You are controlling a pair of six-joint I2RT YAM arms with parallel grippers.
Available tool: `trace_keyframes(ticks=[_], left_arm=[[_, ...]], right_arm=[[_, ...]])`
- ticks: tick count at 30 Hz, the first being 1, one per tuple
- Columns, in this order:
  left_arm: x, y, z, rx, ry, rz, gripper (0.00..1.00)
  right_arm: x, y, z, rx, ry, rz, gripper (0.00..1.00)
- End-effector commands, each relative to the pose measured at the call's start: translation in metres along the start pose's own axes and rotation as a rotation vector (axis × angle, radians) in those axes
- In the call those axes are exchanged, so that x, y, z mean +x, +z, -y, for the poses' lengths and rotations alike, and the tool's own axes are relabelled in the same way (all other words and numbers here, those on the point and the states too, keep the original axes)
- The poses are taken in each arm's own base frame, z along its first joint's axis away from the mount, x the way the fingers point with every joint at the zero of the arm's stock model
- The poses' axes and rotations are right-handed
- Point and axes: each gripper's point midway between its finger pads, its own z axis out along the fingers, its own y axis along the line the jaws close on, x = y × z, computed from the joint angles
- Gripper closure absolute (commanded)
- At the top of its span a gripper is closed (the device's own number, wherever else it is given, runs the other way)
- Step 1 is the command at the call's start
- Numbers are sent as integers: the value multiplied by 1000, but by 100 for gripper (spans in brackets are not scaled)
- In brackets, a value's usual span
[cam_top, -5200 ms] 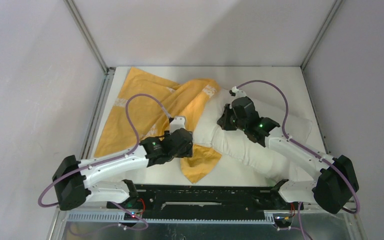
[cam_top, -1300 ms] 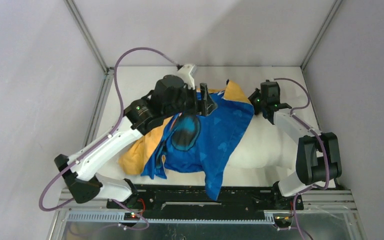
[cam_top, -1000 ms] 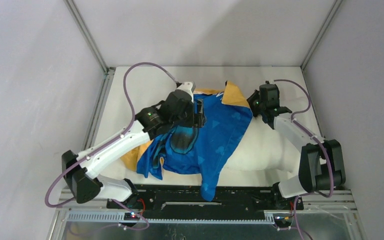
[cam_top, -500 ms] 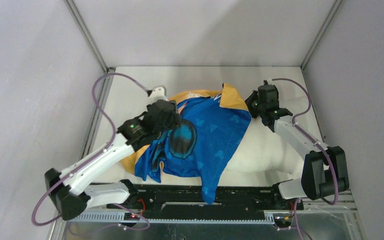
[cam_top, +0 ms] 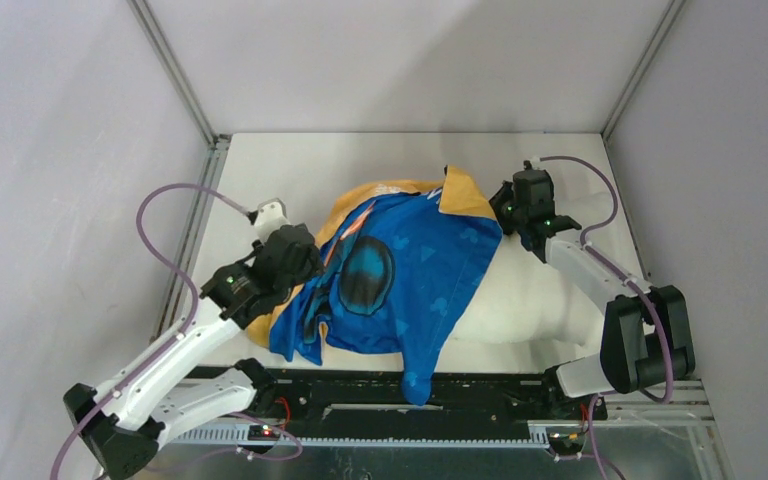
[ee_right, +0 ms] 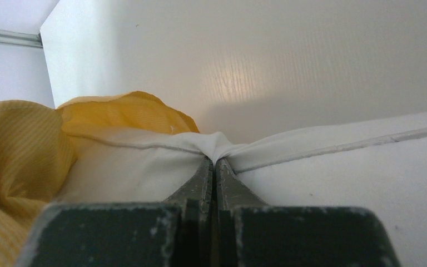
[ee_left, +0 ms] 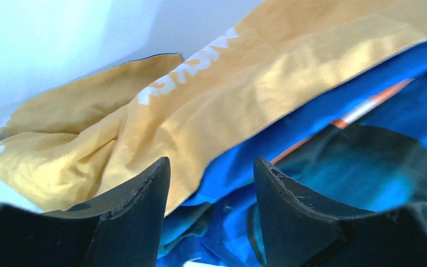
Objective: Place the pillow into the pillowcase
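While the right claw (ee_right: 215, 164) pinches the far seam of the pillow (cam_top: 540, 300), the released left claw (ee_left: 211, 169) faces the pillowcase (cam_top: 420, 270) lying just to its right.

A white surface boxed in by pale walls

We see a matte white surface (cam_top: 290, 170) closed in on three sides by plain pale grey panels: a back wall (cam_top: 400, 60), a left wall (cam_top: 50, 200) and a right wall (cam_top: 730, 200). A left post (cam_top: 172, 72) and a right post (cam_top: 642, 70), both slim aluminium, rise from the far corners where the panels meet. A metal rail (cam_top: 192, 240) runs along the left edge of the surface. At the near edge we find a black mounting bar (cam_top: 500, 400) lying crosswise. Nearer still is a grey metal ledge (cam_top: 410, 462) with a slotted strip (cam_top: 200, 435) along its far side.
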Motion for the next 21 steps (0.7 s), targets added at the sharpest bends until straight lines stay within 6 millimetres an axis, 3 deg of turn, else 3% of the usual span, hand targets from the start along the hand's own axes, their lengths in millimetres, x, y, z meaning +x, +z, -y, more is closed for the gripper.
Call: trace_keyframes(ticks=[1, 6, 9, 12, 13, 15, 21], left_arm=[[9, 18, -15, -73, -25, -16, 39], [6, 34, -9, -54, -24, -3, 45], [-2, 41, -13, -89, -15, 21, 63], [-26, 44, -17, -122, -13, 94, 92], [-38, 45, -18, -130, -11, 119, 99], [-69, 48, -15, -140, -6, 168, 100], [-192, 72, 13, -126, -17, 290, 100]], right_arm=[[17, 3, 4, 3, -30, -62, 100], [16, 1, 3, 1, -33, -59, 100], [17, 1, 3, 0, -34, -60, 100], [19, 1, 1, 0, -38, -62, 100], [19, 0, 1, 1, -39, -64, 100], [22, -1, 1, -4, -40, -66, 100], [33, -4, -6, -17, -30, -71, 100]])
